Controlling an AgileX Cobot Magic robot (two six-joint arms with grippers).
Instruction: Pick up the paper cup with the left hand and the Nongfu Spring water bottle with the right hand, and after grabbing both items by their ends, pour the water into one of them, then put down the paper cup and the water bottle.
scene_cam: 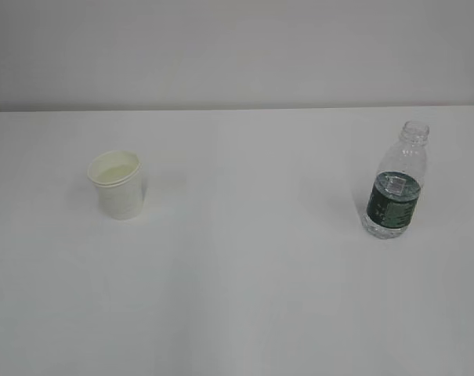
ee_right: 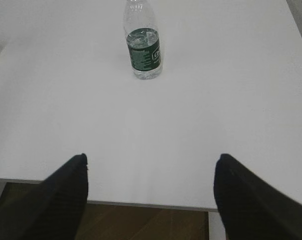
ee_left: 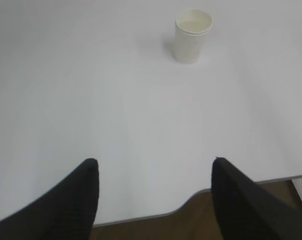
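A paper cup (scene_cam: 117,184) and a water bottle (scene_cam: 395,185) stand upright and well apart on a white table (scene_cam: 244,282), the cup toward the left and the bottle toward the right of the exterior view, with neither arm in that view.

Seen from the left wrist, the left hand (ee_left: 153,167) hangs back at the near edge of the table, its two black fingers (ee_left: 73,202) spread wide with nothing between them. The cup (ee_left: 192,35) sits well ahead of it and a little to the right of the gap between the fingers, mouth up. Bare tabletop fills the ground from gripper to cup. The table's near edge runs just under the fingertips and curves at a rounded corner, with brown floor (ee_left: 190,222) showing beyond it.

From the right wrist, the right hand (ee_right: 151,162) also waits at the near table edge, its fingers (ee_right: 66,200) wide apart and empty. The bottle (ee_right: 142,42) stands well ahead, just left of the gap's centre line, capless, its dark green label band facing the camera and water (ee_right: 143,36) showing at about the label's top. Open white surface lies all round the bottle. The table's right edge shows at upper right, and the near edge passes between the fingers, dark floor (ee_right: 141,222) below.
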